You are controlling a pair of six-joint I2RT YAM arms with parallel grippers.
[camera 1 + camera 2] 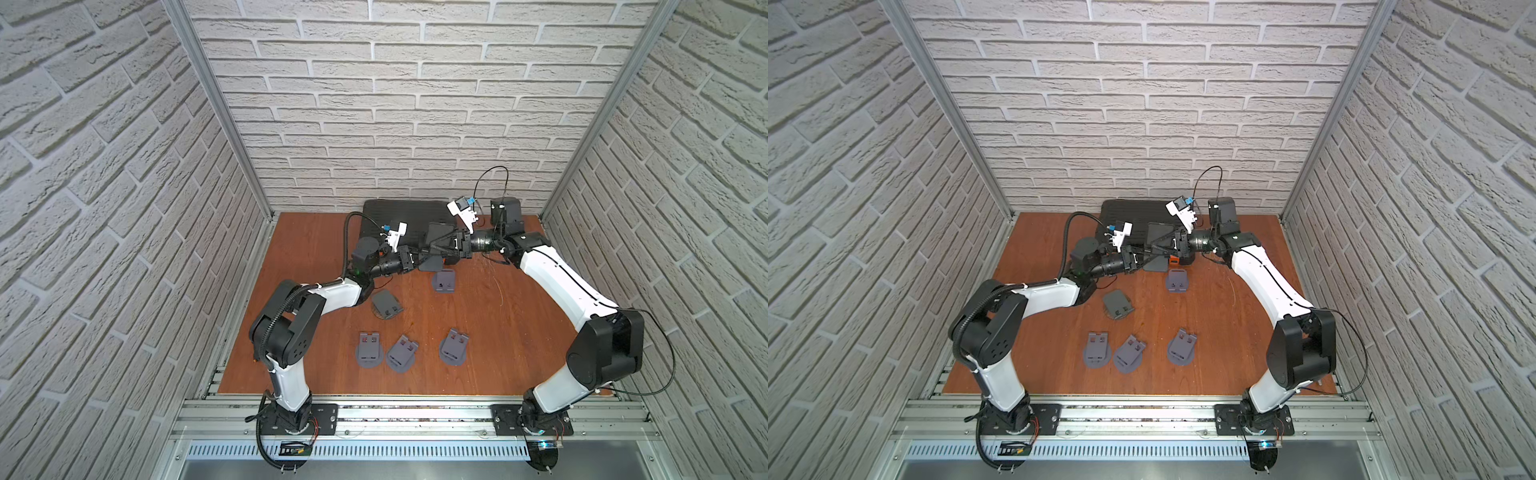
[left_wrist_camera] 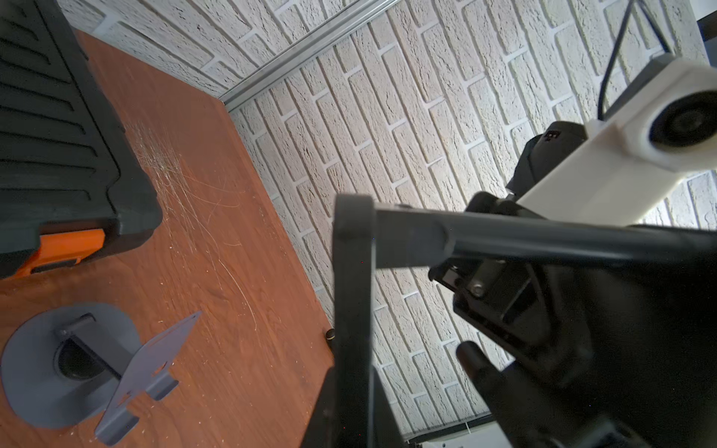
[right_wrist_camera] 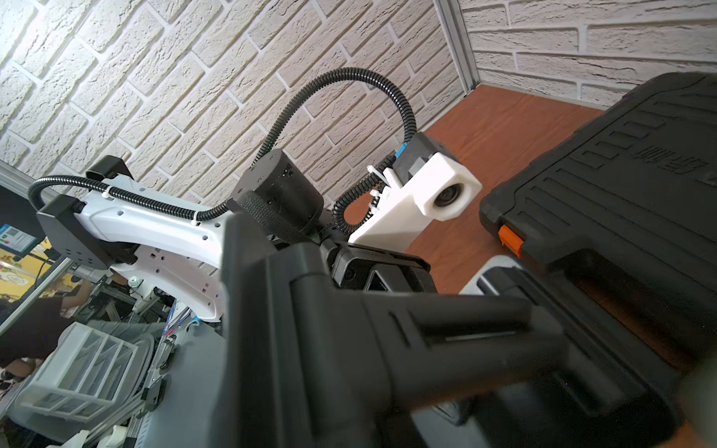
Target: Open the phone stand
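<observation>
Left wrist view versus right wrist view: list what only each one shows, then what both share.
Only the left wrist view: an opened grey stand on the wooden table, and the right arm's white wrist camera. Only the right wrist view: the left arm's white link, its corrugated cable, and the room beyond the cell. Both: the black case with its orange latch, that table, the brick wall and the held phone stand close in front.

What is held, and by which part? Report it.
One phone stand, aloft: left gripper clamps one plate's edge, right gripper the other plate.
</observation>
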